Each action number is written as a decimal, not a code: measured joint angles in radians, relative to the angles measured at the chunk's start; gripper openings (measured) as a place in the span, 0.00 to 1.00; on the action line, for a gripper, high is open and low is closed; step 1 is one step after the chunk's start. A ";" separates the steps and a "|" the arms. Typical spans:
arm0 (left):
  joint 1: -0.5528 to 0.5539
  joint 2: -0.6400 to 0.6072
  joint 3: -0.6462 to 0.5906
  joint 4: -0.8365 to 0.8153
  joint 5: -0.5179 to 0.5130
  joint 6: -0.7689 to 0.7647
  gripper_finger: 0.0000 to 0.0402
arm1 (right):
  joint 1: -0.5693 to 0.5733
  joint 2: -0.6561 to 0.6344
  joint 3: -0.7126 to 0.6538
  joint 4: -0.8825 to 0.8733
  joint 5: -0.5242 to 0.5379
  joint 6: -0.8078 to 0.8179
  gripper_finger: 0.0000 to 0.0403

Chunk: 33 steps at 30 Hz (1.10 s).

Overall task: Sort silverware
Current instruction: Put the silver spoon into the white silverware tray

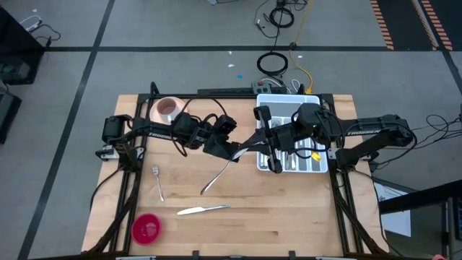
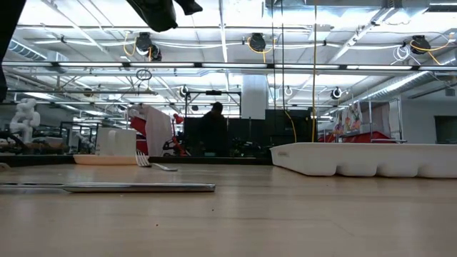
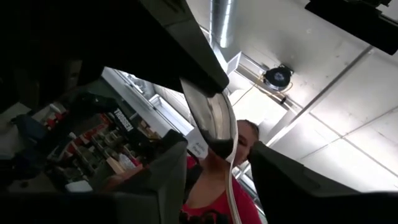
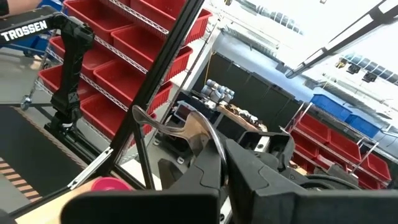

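Note:
A silver spoon (image 1: pixel 216 177) hangs in the air over the middle of the table, where both grippers meet. My right gripper (image 1: pixel 249 146) (image 4: pixel 221 165) reaches in from the right and is shut on the spoon's bowl end. My left gripper (image 1: pixel 232 150) (image 3: pixel 217 180) comes from the left, tipped upward and open. Its fingers stand on either side of the spoon's handle (image 3: pixel 231 186) without touching it. A fork (image 1: pixel 158 182) and a table knife (image 1: pixel 203 210) lie flat on the wood. More silverware lies in the white tray (image 1: pixel 317 167). My right gripper pinches the spoon between its two fingers at the bowl end (image 4: pixel 202 134). It comes at it roughly level from the table's right. The spoon is lifted clear, and its handle (image 1: pixel 209 184) slants away toward the table's near left.
A pink cup (image 1: pixel 167 108) stands near the far left corner and a red bowl (image 1: pixel 146 228) near the near left corner. In the low view the knife (image 2: pixel 107 188) lies close by, with the fork (image 2: pixel 153 165) behind it and the tray (image 2: pixel 364 158) to the right. A person stands in the room beyond.

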 joint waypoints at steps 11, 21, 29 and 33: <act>0.030 0.001 0.000 0.040 0.018 -0.024 0.50 | 0.000 -0.029 -0.001 -0.038 0.002 -0.014 0.00; 0.076 -0.002 0.000 0.074 0.062 -0.079 0.50 | -0.015 -0.156 -0.001 -0.206 0.091 -0.032 0.00; 0.124 -0.057 -0.021 0.073 0.185 -0.080 0.50 | -0.019 -0.193 -0.001 -0.291 0.188 -0.040 0.00; 0.163 -0.116 -0.083 0.071 0.217 -0.080 0.50 | -0.024 -0.212 -0.001 -0.327 0.220 -0.052 0.00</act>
